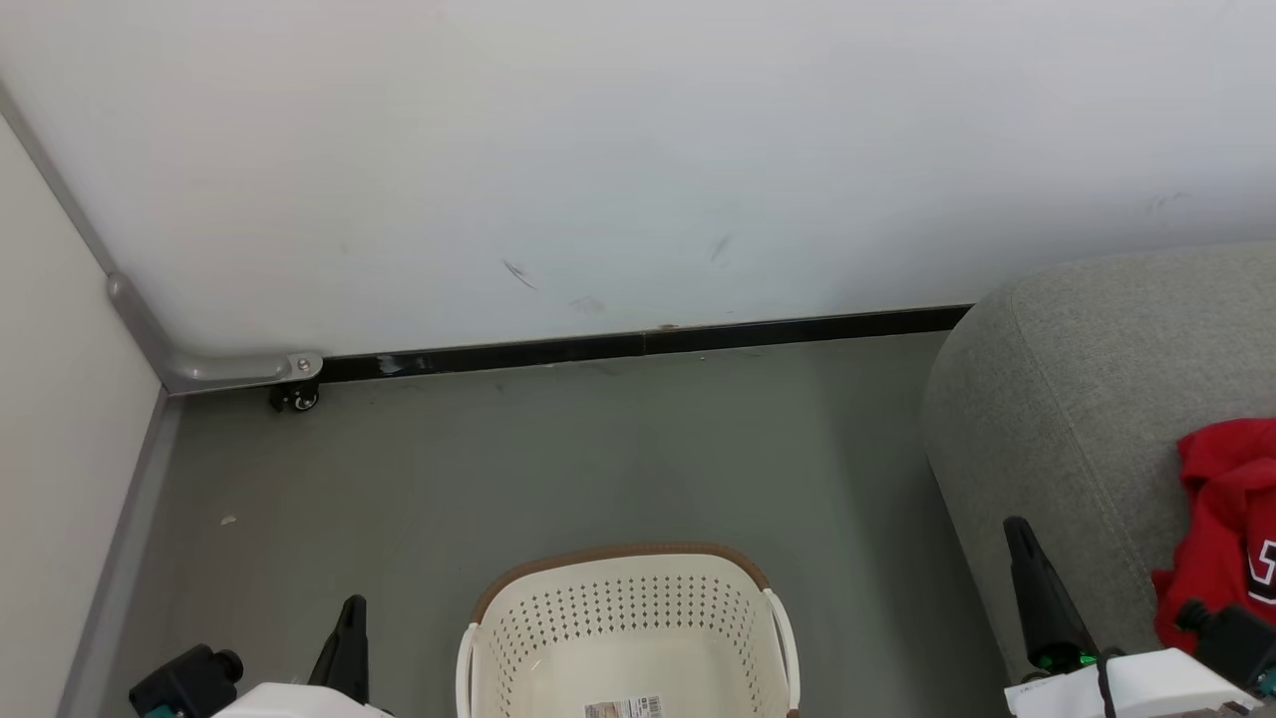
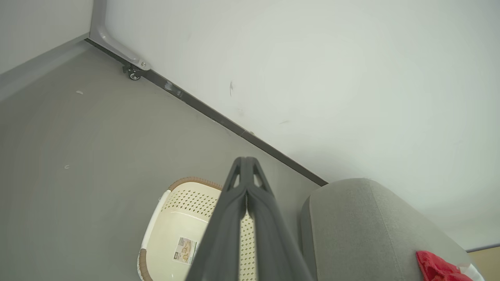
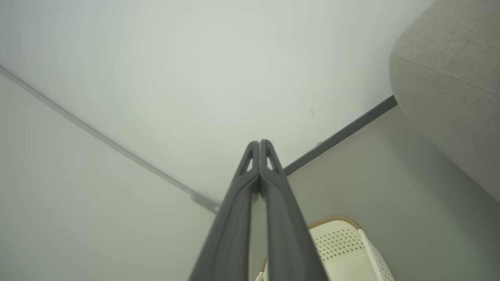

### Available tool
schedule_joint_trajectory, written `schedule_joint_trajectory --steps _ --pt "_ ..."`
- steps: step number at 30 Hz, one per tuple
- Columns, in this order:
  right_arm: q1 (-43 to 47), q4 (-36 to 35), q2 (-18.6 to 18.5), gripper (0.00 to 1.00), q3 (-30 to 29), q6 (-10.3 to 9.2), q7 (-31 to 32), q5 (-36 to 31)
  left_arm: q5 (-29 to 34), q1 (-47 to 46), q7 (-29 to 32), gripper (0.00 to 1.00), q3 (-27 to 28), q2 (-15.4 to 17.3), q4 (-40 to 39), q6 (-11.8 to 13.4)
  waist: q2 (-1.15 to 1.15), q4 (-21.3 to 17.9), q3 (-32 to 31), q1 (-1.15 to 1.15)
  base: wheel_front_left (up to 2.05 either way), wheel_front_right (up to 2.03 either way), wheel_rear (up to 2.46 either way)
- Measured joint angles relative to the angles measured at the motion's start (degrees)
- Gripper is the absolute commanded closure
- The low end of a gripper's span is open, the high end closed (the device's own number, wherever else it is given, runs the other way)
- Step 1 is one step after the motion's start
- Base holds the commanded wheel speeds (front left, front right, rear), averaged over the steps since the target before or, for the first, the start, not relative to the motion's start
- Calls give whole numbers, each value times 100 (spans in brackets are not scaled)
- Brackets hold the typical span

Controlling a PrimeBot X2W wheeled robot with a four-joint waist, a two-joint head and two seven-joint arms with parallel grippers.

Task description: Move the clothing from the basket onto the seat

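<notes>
The cream perforated basket (image 1: 628, 638) with a brown rim stands on the floor at the bottom centre; its inside shows just a label sticker (image 1: 623, 707). Red clothing (image 1: 1224, 529) with a bit of white lettering lies on the grey seat (image 1: 1087, 399) at the right edge. My left gripper (image 1: 351, 613) is at the lower left, left of the basket, fingers together. My right gripper (image 1: 1019, 534) is at the lower right, in front of the seat's side. The left wrist view shows the left gripper (image 2: 246, 160) shut above the basket (image 2: 172, 226). The right wrist view has the right gripper (image 3: 259, 142) shut, holding nothing.
A white wall (image 1: 638, 150) with a black baseboard (image 1: 648, 344) runs behind the grey floor (image 1: 558, 459). A pale panel (image 1: 60, 419) closes the left side, with a grey bracket and a small caster (image 1: 297, 397) at the corner.
</notes>
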Motion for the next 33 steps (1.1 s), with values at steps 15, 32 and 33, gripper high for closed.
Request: schedule_joint_trajectory --steps 15,32,33 --pt "-137 123 -69 100 -82 0 146 1300 -1109 -68 296 100 378 -144 -3 -344 0 10 75 -54 0 0 0" --pt "-397 231 -131 100 -202 0 286 2766 -2395 -195 615 100 815 -305 16 -757 0 21 193 -93 0 0 0" --pt "-429 236 -136 100 -211 0 290 2859 -2459 -199 635 100 840 -318 19 -787 0 22 198 -93 0 0 0"
